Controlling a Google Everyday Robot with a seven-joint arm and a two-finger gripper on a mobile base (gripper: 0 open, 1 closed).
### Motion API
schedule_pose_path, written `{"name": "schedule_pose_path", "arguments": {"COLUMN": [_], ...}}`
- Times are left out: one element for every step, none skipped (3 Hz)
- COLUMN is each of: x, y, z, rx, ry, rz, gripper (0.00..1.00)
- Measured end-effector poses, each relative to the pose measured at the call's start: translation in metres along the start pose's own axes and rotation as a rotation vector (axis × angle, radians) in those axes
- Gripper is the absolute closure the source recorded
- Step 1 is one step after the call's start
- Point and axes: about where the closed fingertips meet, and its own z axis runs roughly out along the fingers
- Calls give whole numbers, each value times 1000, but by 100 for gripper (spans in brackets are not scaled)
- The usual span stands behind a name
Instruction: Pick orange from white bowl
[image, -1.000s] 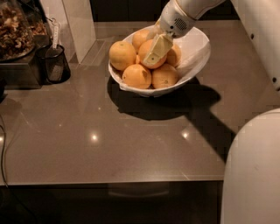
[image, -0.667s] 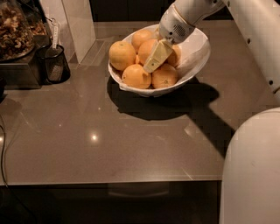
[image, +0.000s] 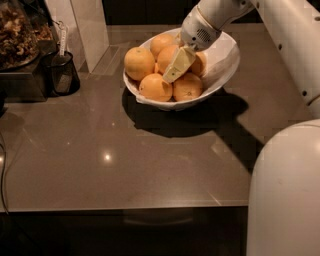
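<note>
Showing only one pale wedge of the cream two-finger gripper (image: 176, 66), pointing down among the fruit inside the wide glossy white bowl (image: 224, 56); not revealing whether open or closed. Lying just left of that gripper: the largest round smooth orange (image: 139, 62).

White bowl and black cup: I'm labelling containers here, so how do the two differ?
The white bowl is wide and glossy; the black cup is small, narrow and dark. The bowl holds oranges, with the gripper down among them; the cup shows only a thin pale item. The bowl sits mid-table, the cup far left. Both stand upright on the table.
</note>
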Motion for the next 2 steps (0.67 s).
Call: {"name": "schedule_pose_path", "arguments": {"x": [-3, -11], "y": [2, 10], "z": [-2, -23], "rx": [18, 77], "ry": [-9, -56], "rz": [-21, -69], "gripper": [78, 99]}}
